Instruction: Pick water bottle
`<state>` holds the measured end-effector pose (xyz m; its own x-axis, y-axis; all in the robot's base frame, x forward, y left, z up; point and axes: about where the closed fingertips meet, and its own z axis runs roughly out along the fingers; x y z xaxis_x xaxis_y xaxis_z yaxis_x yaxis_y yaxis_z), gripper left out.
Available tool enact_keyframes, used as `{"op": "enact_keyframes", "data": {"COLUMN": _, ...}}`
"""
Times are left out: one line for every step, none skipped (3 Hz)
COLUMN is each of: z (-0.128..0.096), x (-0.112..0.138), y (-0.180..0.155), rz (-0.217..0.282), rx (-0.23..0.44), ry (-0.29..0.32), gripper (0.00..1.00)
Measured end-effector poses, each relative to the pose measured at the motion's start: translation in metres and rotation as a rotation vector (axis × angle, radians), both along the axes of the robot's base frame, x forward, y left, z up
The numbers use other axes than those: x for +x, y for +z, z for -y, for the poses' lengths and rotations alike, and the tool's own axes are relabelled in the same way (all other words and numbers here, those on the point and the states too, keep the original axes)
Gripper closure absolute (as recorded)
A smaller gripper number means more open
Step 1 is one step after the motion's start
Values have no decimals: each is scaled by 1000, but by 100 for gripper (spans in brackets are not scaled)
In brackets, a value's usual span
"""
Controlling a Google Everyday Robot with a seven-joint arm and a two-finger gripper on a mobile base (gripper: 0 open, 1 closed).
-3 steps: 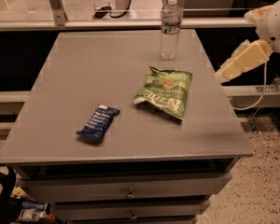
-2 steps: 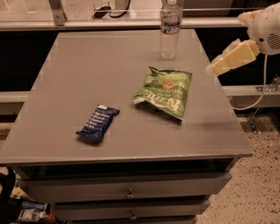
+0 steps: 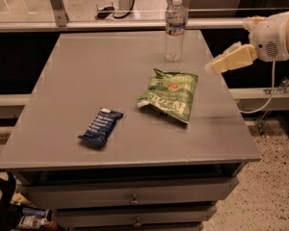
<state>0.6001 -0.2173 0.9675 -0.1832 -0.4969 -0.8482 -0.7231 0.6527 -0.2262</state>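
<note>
The water bottle [image 3: 175,29] stands upright near the far edge of the grey table [image 3: 77,81]. It is clear plastic with a white cap and a white label with a red and blue band. My gripper [image 3: 216,67] comes in from the right on a white arm, over the table's right edge. It is to the right of the bottle, a little nearer the camera, and apart from it. It holds nothing.
A green chip bag [image 3: 169,95] lies on the table in front of the bottle. A dark blue snack bar [image 3: 101,126] lies toward the front left. A metal rail [image 3: 86,25] runs behind the table. Drawers [image 3: 132,196] are below.
My gripper has moved left and slightly down, from outside the table's right edge toward the bottle. The bottle, bag and bar have not moved.
</note>
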Motion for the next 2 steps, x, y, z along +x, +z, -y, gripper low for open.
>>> {"op": "enact_keyframes", "data": {"z": 0, "x": 0, "y": 0, "rz": 0, "rx": 0, "ry": 0, "gripper": 0}}
{"op": "enact_keyframes", "data": {"z": -9, "x": 39, "y": 1, "rz": 63, "rx": 74, "ry": 34, "gripper": 0}}
